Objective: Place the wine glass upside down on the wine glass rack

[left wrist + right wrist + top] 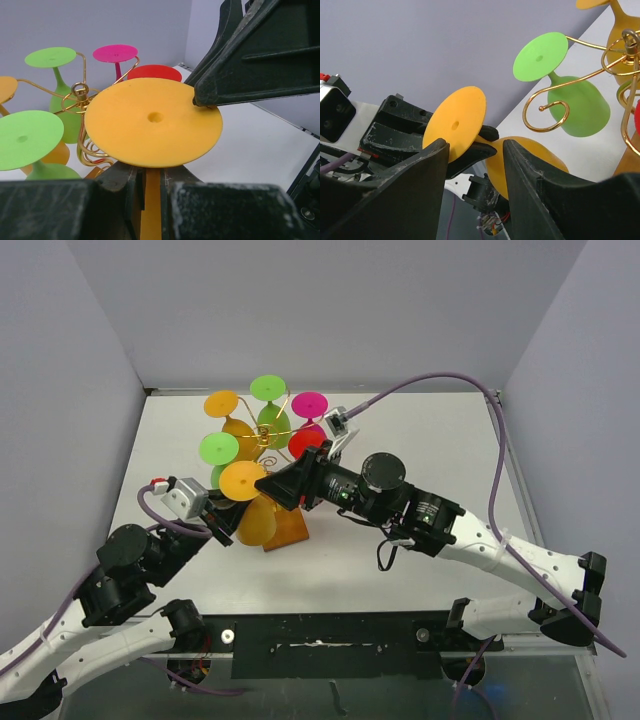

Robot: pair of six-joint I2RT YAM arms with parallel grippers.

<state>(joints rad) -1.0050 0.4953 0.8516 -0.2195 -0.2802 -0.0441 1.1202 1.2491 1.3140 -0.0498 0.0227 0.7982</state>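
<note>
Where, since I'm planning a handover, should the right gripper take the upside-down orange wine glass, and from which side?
Probably best: take the orange wine glass by the rim of its foot disc, one finger above and one below, coming level from the side opposite the left gripper, which clamps it. The disc's rim is thin enough to close across; the stem is already held, the bowl rounded.
</note>
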